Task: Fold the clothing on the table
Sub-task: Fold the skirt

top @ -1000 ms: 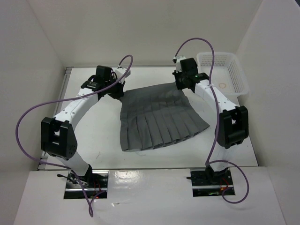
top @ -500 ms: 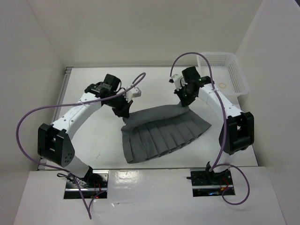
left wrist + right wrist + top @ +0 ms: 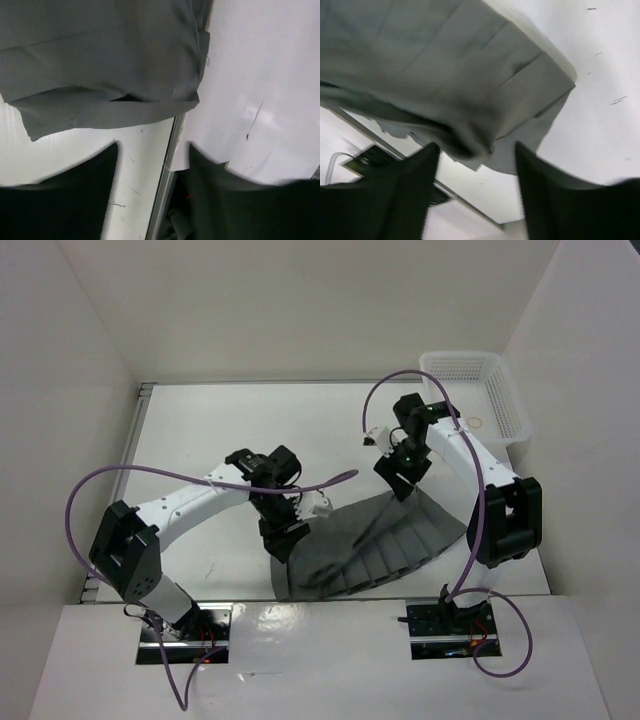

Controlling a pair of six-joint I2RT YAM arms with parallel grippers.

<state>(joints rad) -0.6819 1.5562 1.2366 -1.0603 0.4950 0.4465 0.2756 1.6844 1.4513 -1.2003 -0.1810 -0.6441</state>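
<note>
Grey skirt (image 3: pixel 370 545) is shown from above drawn from mid-table, where it lay spread a second ago, to the near edge of the table (image 3: pixel 200 430), its far band doubled over the pleats, so a first fold is judged made. Its long axis runs left to right, rising slightly rightward, hem fanned near-right, between left gripper (image 3: pixel 285 540) and right gripper (image 3: pixel 400 480). At the left wrist the fingers (image 3: pixel 60 190) are seen parted and empty, the folded edge just beyond them; at the right wrist the jaws are likewise seen released, doubled cloth just past the tips.
</note>
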